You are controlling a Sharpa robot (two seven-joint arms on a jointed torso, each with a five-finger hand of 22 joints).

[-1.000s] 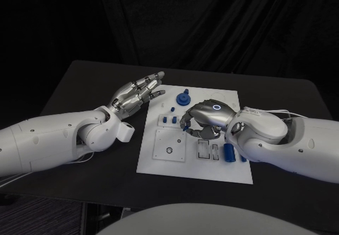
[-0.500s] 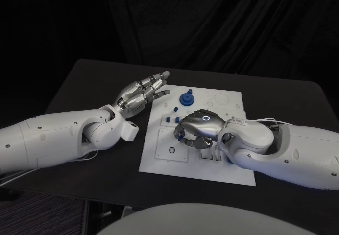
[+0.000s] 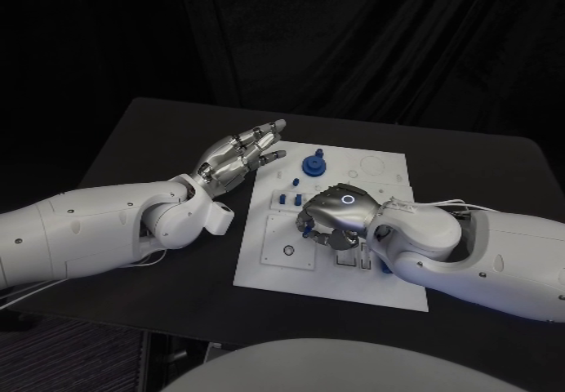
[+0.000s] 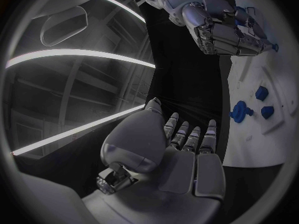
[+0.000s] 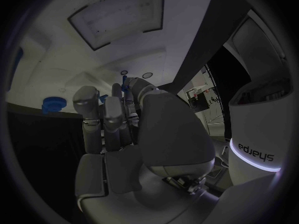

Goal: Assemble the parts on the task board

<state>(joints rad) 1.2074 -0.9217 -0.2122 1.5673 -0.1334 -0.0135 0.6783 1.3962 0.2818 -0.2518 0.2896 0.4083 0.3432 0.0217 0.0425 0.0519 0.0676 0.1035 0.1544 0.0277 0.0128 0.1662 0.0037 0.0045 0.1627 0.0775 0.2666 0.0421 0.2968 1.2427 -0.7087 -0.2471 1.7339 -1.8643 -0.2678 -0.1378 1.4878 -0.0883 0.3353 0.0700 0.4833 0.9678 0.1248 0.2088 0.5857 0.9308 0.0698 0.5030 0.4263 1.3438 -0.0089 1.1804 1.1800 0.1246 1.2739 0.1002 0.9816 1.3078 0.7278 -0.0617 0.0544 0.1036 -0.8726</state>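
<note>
Right hand [image 3: 335,211] is curling its fingers down over the task board [image 3: 379,286], covering several parts; what it grasps cannot be told. Left hand [image 3: 239,152] is hovering released over the worktop [image 3: 141,147] beside a round blue part [image 3: 313,164].

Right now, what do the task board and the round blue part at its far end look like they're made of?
Task board: probably matte white plastic; flat, even, no glare. Round blue part: likely moulded or printed plastic; uniform saturated colour, dull finish. Neither can be confirmed.

Head camera looks steeply down on the task board [image 3: 353,282] from above, while each wrist camera peers close from behind its own hand, left hand [image 4: 181,159] and right hand [image 5: 124,134], both sharing that board with the overhead view
</note>
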